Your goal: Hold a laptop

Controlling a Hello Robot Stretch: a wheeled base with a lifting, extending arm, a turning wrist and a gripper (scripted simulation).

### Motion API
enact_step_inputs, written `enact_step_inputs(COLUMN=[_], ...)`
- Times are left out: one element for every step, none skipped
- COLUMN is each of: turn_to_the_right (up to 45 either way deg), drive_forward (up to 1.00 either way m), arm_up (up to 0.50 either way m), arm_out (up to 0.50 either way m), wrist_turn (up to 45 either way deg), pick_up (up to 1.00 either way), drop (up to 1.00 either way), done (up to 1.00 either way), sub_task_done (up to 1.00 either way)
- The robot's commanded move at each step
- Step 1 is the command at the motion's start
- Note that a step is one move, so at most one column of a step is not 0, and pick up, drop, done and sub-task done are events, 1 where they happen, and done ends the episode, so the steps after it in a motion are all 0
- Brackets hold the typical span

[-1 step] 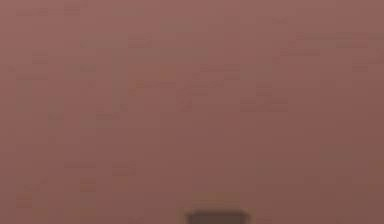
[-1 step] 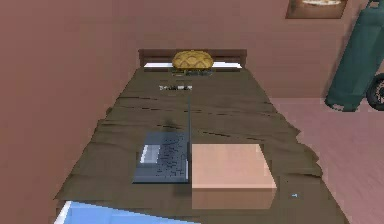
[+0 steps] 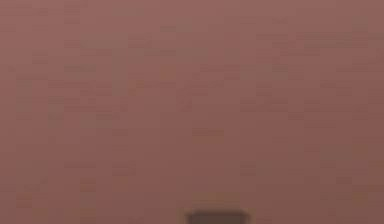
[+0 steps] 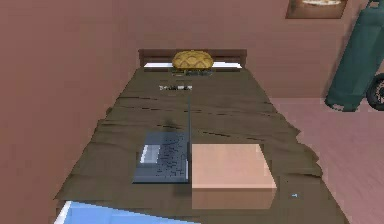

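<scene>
Blanket (image 4: 110,125), dark brown and rumpled, covers the bed (image 4: 228,66) in the arm side view. My fingers (image 4: 166,88) sit far out over it, tiny and dark, just left of the two white squares at the end of my arm (image 4: 190,130), which reads as a thin dark line. The blanket lies right behind the fingers and they are too small to make out, so I cannot tell whether they grasp anything or are released. The laptop (image 4: 165,156) lies flat on the blanket well apart from the fingers, almost straight below them in the picture, keyboard up. A pinkish box (image 4: 233,168) rests just beside the laptop on its right. Near the fingers, above them, a golden-brown pillow (image 4: 192,62) lies against the dark headboard (image 4: 160,52). Far to the right of the fingers a teal cylinder (image 4: 350,60) stands by the pink floor (image 4: 325,125), with a framed picture (image 4: 315,8) higher up. A light blue thing (image 4: 95,213) shows at the bottom edge. The forward view faces a reddish-brown wall (image 3: 150,100) with a dark low shape (image 3: 220,216) at its bottom edge.
</scene>
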Motion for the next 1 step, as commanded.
enact_step_inputs(turn_to_the_right=[0.0], drive_forward=[0.0], arm_up=[0.18], arm_out=[0.0], wrist_turn=[0.0], pick_up=[0.0], drop=[0.0], done=[0.0], sub_task_done=[0.0])
